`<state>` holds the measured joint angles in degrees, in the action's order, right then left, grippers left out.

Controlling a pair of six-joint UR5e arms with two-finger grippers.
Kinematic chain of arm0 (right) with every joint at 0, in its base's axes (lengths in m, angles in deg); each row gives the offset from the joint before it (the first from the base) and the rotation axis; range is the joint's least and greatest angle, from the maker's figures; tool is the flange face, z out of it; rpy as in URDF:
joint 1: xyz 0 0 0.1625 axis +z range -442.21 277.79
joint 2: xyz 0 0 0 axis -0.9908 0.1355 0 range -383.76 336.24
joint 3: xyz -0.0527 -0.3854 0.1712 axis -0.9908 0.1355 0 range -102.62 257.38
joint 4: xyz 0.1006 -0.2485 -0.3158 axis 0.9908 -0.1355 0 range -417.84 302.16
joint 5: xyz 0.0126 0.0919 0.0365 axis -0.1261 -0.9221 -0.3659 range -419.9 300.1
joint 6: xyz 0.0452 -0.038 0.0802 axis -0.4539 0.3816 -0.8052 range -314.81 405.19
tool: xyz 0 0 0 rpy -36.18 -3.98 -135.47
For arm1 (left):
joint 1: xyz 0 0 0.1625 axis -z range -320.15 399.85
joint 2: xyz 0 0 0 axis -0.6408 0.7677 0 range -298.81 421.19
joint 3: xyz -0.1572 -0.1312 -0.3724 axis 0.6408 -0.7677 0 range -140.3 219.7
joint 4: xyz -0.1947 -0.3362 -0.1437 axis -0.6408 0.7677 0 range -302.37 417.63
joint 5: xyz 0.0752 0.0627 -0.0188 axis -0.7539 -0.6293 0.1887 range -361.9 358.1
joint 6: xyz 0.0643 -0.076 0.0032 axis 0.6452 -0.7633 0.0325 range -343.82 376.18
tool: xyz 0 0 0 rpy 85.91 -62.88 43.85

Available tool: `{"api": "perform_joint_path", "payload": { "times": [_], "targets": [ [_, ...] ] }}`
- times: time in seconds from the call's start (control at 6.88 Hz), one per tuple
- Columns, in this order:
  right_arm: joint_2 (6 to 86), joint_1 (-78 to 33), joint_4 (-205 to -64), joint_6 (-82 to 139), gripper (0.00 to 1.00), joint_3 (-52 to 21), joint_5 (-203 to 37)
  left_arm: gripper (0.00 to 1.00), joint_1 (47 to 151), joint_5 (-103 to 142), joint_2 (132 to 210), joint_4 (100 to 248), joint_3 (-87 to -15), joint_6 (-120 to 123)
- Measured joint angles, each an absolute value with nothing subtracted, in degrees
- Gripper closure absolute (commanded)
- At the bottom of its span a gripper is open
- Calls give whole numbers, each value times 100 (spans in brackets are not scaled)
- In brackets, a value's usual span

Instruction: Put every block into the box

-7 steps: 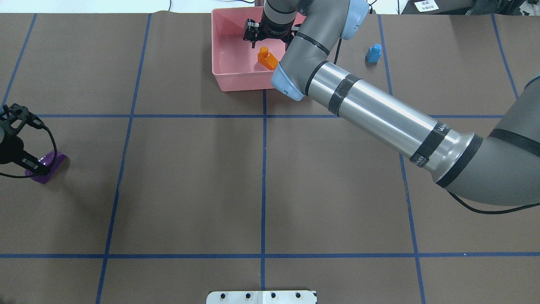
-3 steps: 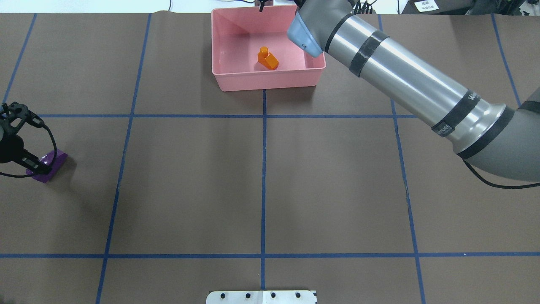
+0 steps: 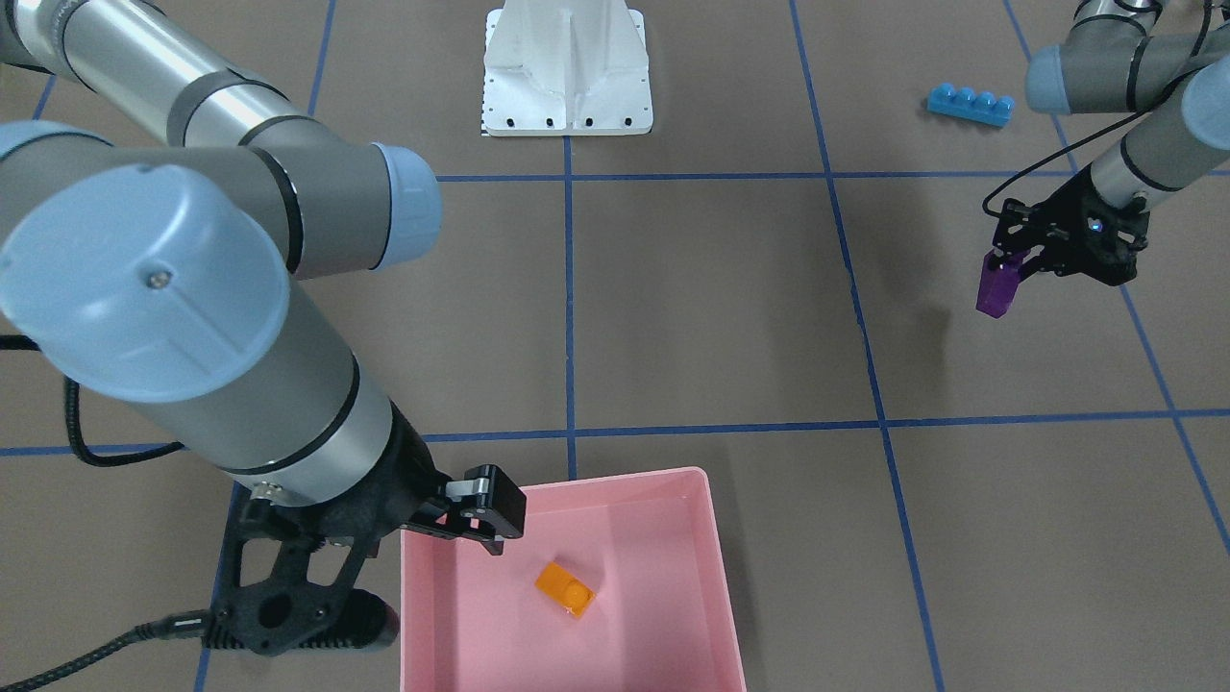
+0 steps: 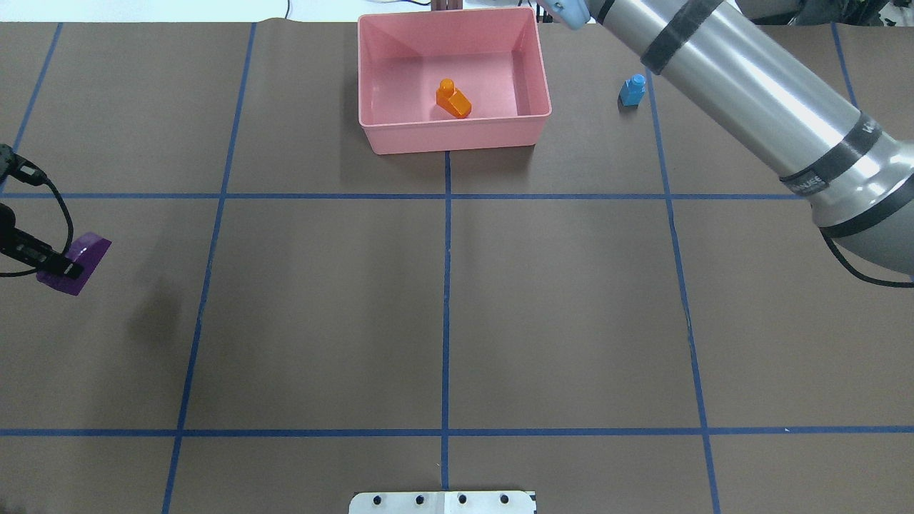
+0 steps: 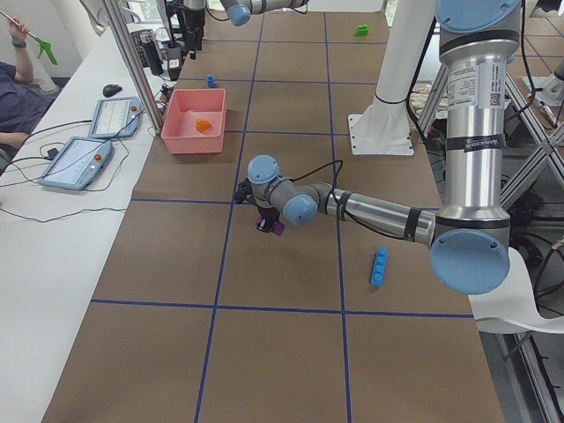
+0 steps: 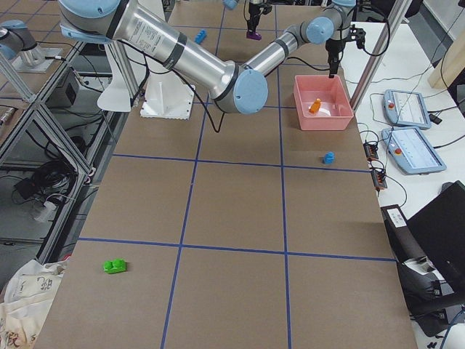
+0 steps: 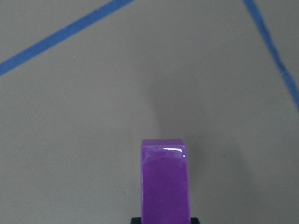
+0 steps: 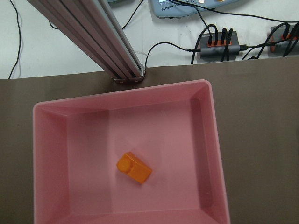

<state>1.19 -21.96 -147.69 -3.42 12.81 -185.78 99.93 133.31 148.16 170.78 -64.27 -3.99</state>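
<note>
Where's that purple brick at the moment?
The purple brick hangs above the table, clamped in the left gripper, at the overhead view's far left edge, well away from the pink box.

Orange brick (image 4: 453, 98) lies in pink box (image 4: 450, 135)

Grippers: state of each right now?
Left gripper: closed, holding the purple brick.
Right gripper: open, holding nothing.

Left tool (image 3: 1005, 265) lifted purple brick (image 3: 995, 290), apparently; right arm (image 4: 750, 78) pulled back.
</note>
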Motion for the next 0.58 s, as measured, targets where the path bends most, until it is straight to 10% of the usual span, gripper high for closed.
{"api": "perform_joint_path", "payload": {
  "times": [0.58],
  "targets": [
    [1385,-1889,-15340,1842,0,434,-18161,100,10334,13526,15963,17042,-6855,-2886]
  ]
}}
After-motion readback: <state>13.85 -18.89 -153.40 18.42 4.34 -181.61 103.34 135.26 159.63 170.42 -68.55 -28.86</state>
